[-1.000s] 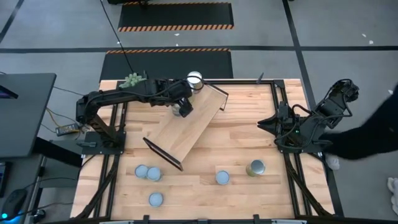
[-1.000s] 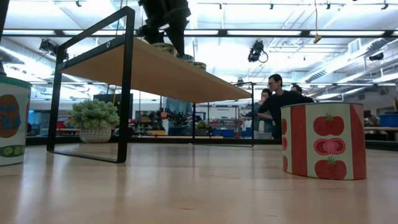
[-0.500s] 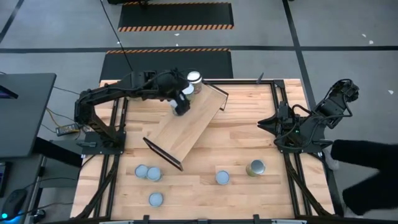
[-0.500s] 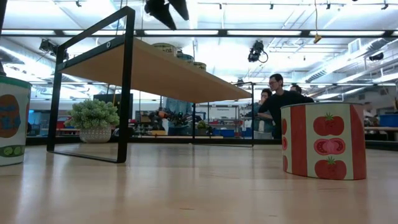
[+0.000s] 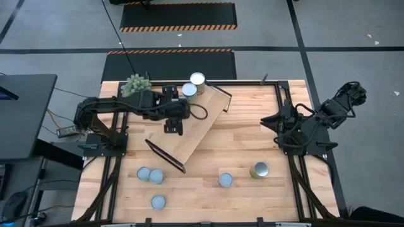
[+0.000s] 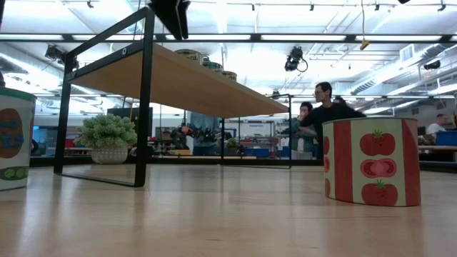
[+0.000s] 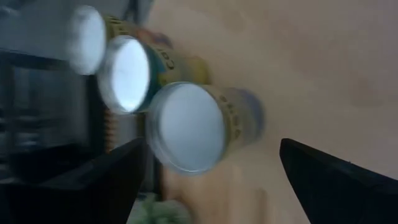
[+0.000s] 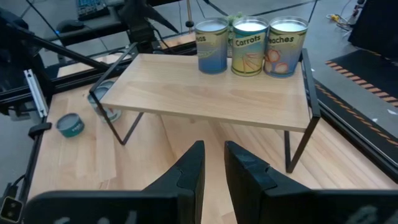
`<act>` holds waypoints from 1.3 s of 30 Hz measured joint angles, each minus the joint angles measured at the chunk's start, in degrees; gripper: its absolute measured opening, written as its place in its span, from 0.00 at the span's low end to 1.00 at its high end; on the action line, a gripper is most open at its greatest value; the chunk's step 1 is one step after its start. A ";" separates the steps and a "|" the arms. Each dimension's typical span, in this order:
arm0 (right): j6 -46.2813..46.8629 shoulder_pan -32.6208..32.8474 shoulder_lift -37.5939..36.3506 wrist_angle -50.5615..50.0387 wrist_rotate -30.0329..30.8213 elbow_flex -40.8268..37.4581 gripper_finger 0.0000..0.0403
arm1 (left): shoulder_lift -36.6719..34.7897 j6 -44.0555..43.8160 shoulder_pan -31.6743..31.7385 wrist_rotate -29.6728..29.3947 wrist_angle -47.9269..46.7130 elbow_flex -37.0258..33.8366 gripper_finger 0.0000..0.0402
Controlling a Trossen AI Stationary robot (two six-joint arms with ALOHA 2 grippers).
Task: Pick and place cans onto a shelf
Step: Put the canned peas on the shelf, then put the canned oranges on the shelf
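The light-wood shelf (image 5: pixel 192 129) stands slantwise on its black frame ends mid-table; it also shows in the low view (image 6: pixel 178 82) and the right wrist view (image 8: pixel 211 93). Three cans (image 8: pixel 249 46) stand upright in a row at its far end, also seen in the left wrist view (image 7: pixel 186 127). My left gripper (image 5: pixel 173 125) hovers open and empty above the shelf, short of the nearest can (image 7: pixel 186 127). My right gripper (image 5: pixel 266 124) waits slightly open at the table's right side, touching nothing. Several cans (image 5: pixel 156 176) stand on the table near the front edge.
A spiky green plant (image 5: pixel 136 82) sits at the far left corner. Loose cans stand at the front: left cans (image 5: pixel 144 173), (image 5: pixel 158 202), middle can (image 5: pixel 226 180), gold-sided can (image 5: pixel 259 169). A tomato can (image 6: pixel 370 160) stands close to the low camera. People stand beyond the table (image 6: pixel 325 107).
My left gripper has risen from the row of cans on the shelf's far end and drawn back along the shelf toward the table's near-left. The cans stay upright on the shelf. A person at the table's right has moved out of the high view.
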 joint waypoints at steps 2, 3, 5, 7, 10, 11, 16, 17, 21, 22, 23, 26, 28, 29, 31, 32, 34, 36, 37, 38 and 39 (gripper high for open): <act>0.00 -0.40 -0.02 0.01 -0.05 0.00 0.17 | 0.00 1.52 -1.09 -3.88 1.95 -1.87 0.92; 0.00 -0.56 -0.02 0.02 -0.06 0.00 0.17 | 0.00 2.04 -1.45 -5.02 2.70 -2.67 0.91; 0.02 -0.78 0.00 0.09 -0.16 0.00 0.17 | 0.00 3.05 -1.75 -5.31 3.30 -3.84 0.91; 0.00 -0.81 -0.02 0.33 -0.16 0.00 0.17 | 0.00 3.05 -1.67 -5.79 3.78 -5.10 0.91; 0.00 -0.79 -0.01 0.84 -0.21 0.00 0.17 | 0.04 3.05 -1.59 -9.45 4.75 -6.57 0.91; 0.00 -0.79 -0.02 1.07 -0.21 0.00 0.17 | 0.04 3.06 -1.59 -11.17 4.75 -6.63 0.91; -0.84 -0.79 0.00 1.68 -0.21 0.00 0.17 | 0.02 3.64 -0.84 -16.19 6.23 -6.61 0.91; -0.95 -0.79 0.00 1.82 -0.21 0.00 0.17 | 0.02 3.67 -0.49 -16.40 6.19 -6.61 0.91; -1.01 -0.79 -0.01 1.84 -0.21 0.00 0.17 | 0.02 4.34 0.30 -16.50 6.14 -6.61 0.91; -1.00 -0.79 0.00 1.84 -0.21 0.00 0.17 | 0.02 4.51 0.37 -16.38 6.17 -6.61 0.91; -0.94 -0.79 0.00 1.84 -0.21 0.00 0.17 | 0.02 4.50 0.34 -15.88 6.17 -6.61 0.91; -0.87 -0.79 0.00 1.91 -0.21 0.00 0.17 | 0.02 3.59 -0.43 -13.19 6.14 -6.61 0.91; -0.87 -0.79 -0.01 2.32 -0.21 0.00 0.17 | -0.03 2.96 -1.25 -12.20 6.15 -6.61 0.91; -0.90 -0.79 -0.02 2.34 -0.21 0.00 0.17 | -0.07 2.85 -1.64 -12.08 6.19 -6.61 0.91; -0.94 -0.79 0.00 2.40 -0.21 0.00 0.17 | -0.09 1.33 -2.46 -11.45 6.08 -6.16 0.91; -0.91 -0.79 0.00 2.40 -0.24 0.00 0.17 | -0.09 0.36 -2.80 -10.44 6.32 -5.44 0.91; -0.87 -0.81 -0.02 2.51 -1.14 0.00 0.17 | -0.17 -2.13 -3.61 -7.56 8.68 -3.89 0.91; -0.92 -0.81 0.26 2.59 -2.34 0.00 0.17 | -0.17 -4.13 -4.41 -3.05 11.74 -2.27 0.91; -0.95 -0.81 0.53 2.63 -2.65 0.00 0.17 | -0.17 -4.94 -4.84 -0.32 13.70 -1.63 0.91; -1.07 -0.81 0.81 2.64 -2.97 0.00 0.17 | -0.17 -6.00 -5.31 2.12 15.90 -1.22 0.91; -1.27 -0.81 1.14 2.64 -3.46 0.00 0.17 | -0.19 -7.11 -5.70 4.50 18.50 -1.02 0.91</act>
